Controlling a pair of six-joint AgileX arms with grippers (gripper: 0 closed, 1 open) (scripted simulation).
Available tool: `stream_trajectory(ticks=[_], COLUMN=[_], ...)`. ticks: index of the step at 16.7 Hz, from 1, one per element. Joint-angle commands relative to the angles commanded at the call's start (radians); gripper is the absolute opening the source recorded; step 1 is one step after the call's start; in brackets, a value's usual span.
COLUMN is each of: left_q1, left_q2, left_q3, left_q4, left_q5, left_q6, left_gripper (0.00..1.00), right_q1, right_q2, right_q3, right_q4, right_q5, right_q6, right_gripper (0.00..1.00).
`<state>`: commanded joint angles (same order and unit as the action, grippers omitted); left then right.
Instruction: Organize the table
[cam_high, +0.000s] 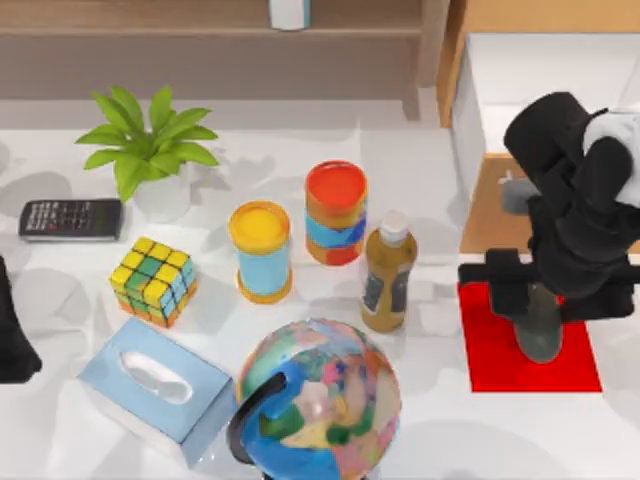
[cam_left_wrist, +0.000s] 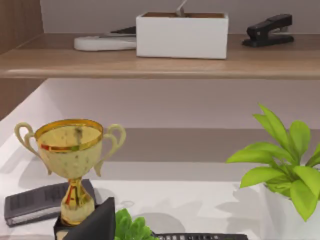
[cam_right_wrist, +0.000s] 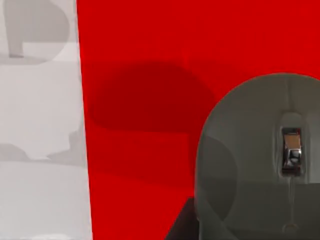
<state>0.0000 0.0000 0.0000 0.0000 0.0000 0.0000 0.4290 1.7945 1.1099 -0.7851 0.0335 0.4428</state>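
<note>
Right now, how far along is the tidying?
Not done yet: the mouse is still above the red mat. In hand: the right gripper holds it. To do: cube, two cans, bottle, globe and tissue box crowd the table. Left arm sits parked at the left edge.

I see the wide glossy white table (cam_high: 420, 165) carrying a green leafy plant in a white pot (cam_high: 150, 150) near its back left, with a dark flat calculator (cam_high: 70, 219) to the left of the pot and a multicoloured puzzle cube (cam_high: 153, 280) in front of it. Across the middle stand a yellow-lidded pale blue canister (cam_high: 261, 251), a red-topped striped canister (cam_high: 336, 212) and a brown bottle with a white cap (cam_high: 388, 272), while a light blue tissue box (cam_high: 155, 388) and a colourful globe (cam_high: 320, 400) sit at the front. On the right lies a flat red rectangular mat (cam_high: 500, 360) with a grey computer mouse (cam_right_wrist: 260, 160) held above it
</note>
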Motion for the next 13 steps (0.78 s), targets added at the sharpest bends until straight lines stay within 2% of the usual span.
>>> stream_trajectory(ticks=[13], left_q1=[0.0], left_q2=[0.0], left_q3=[0.0], left_q4=[0.0], left_q5=[0.0], left_q6=[0.0], left_gripper=[1.0], right_q1=[0.006], right_q2=[-0.017], right_q3=[0.006], right_q4=[0.014], right_q5=[0.001], right_q6=[-0.001], right_gripper=[0.0])
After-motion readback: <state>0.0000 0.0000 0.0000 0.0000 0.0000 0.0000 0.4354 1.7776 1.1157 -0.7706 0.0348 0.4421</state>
